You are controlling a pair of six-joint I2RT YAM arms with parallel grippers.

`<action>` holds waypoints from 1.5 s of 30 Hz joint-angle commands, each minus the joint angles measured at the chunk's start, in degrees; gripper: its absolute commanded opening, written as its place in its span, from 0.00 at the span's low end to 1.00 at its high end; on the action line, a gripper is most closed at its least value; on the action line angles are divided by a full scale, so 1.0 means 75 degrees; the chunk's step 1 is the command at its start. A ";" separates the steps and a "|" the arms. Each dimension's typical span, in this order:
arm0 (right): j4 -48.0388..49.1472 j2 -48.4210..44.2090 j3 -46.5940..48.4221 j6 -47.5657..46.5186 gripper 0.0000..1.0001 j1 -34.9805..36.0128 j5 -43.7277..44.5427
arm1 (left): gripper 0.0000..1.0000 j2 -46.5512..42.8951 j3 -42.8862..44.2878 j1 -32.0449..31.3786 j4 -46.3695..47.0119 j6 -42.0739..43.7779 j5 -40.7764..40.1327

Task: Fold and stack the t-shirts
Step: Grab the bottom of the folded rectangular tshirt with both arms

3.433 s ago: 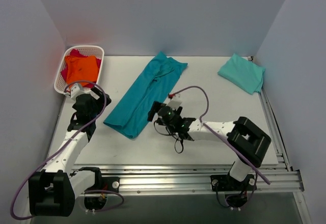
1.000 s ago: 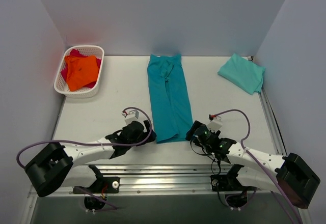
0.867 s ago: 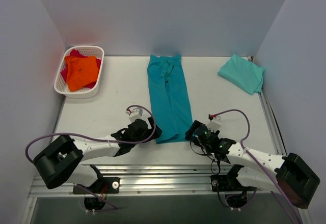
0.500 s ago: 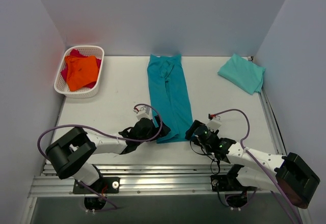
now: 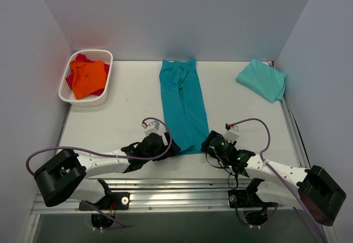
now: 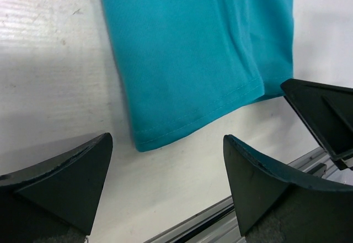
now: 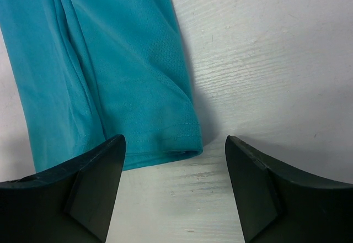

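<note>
My left claw [image 6: 165, 163] stands wide open and holds nothing. The near left corner of the teal shirt [image 5: 183, 105] lies in the gap between its black, wedge-shaped fingers [image 6: 66, 182], and I see a strip of bare table [image 5: 121, 116] between the cloth and each finger. My right claw [image 7: 174, 149] is spread less wide and is also empty. It is set at the shirt's near right corner, and that corner sits between its fingers, closer to the right-hand one; whether either finger presses the cloth I cannot tell.

The teal shirt is folded into a long narrow strip down the middle of the table, with its stitched hem toward me. The cloth is a smooth, fine knit with soft lengthwise creases, and on the right side one layer overlaps another. The table is white, with a faint grain and small scuffs.

The mint shirt [image 5: 262, 79] lies folded in a rough square at the far right corner, well apart from the claws. At the far left stands a white plastic lattice basket [image 5: 88, 102], with the orange shirt [image 5: 88, 77] on top of the magenta shirt [image 5: 80, 58]
</note>
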 commanded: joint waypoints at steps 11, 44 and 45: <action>0.0137 0.0175 0.0107 -0.0007 0.57 0.0002 0.0239 | 0.89 0.1039 -0.0108 -0.0362 0.1042 -0.0666 0.0134; -0.2206 -0.1851 0.0575 0.0192 0.00 0.0353 0.0110 | 0.02 -0.0822 0.0103 -0.1112 -0.1205 -0.0643 -0.0604; -0.2369 -0.1887 0.0611 0.0215 0.00 0.0377 0.0145 | 0.02 -0.0951 0.0127 -0.1159 -0.1277 -0.0643 -0.0616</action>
